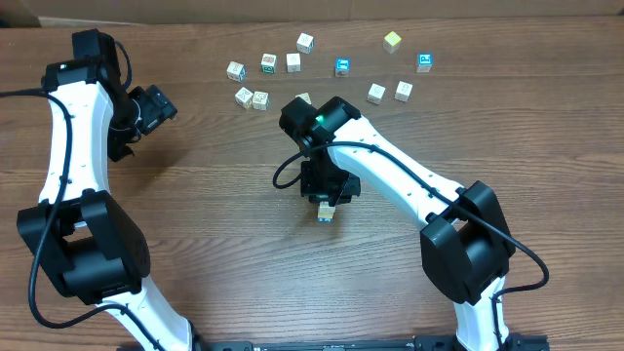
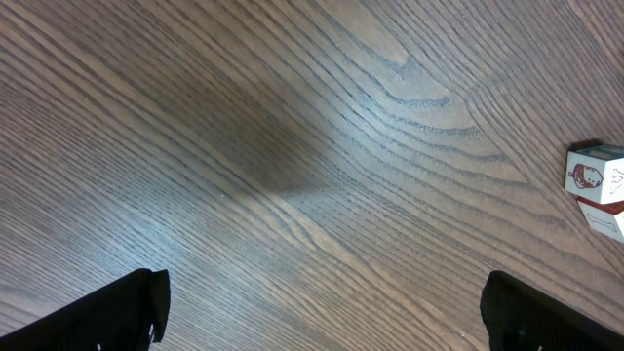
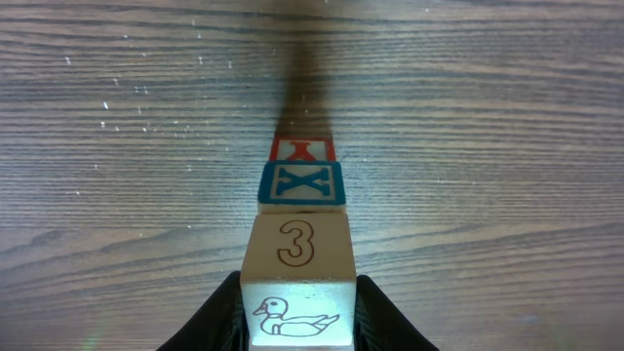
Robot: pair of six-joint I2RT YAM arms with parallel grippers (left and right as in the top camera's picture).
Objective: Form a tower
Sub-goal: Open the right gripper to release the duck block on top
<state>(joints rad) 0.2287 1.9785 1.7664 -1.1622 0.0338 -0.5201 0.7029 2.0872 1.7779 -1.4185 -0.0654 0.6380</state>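
In the right wrist view the tower (image 3: 301,182) shows a blue X cube resting on a red-lettered cube (image 3: 302,149). Directly over them is a pale cube (image 3: 298,255) with a 3 and a duck, and my right gripper (image 3: 298,312) is shut on its sides. Whether that cube rests on the blue one I cannot tell. Seen from overhead, the right gripper (image 1: 325,198) covers most of the tower (image 1: 326,213) at mid-table. My left gripper (image 1: 156,105) hangs open over bare wood at the left, its fingers (image 2: 117,312) far apart with nothing between them.
Several loose cubes lie scattered along the back, from one at the left (image 1: 235,70) to a blue one (image 1: 424,62) and a yellow-green one (image 1: 392,41). A cube with a red figure (image 2: 597,174) sits at the right edge of the left wrist view.
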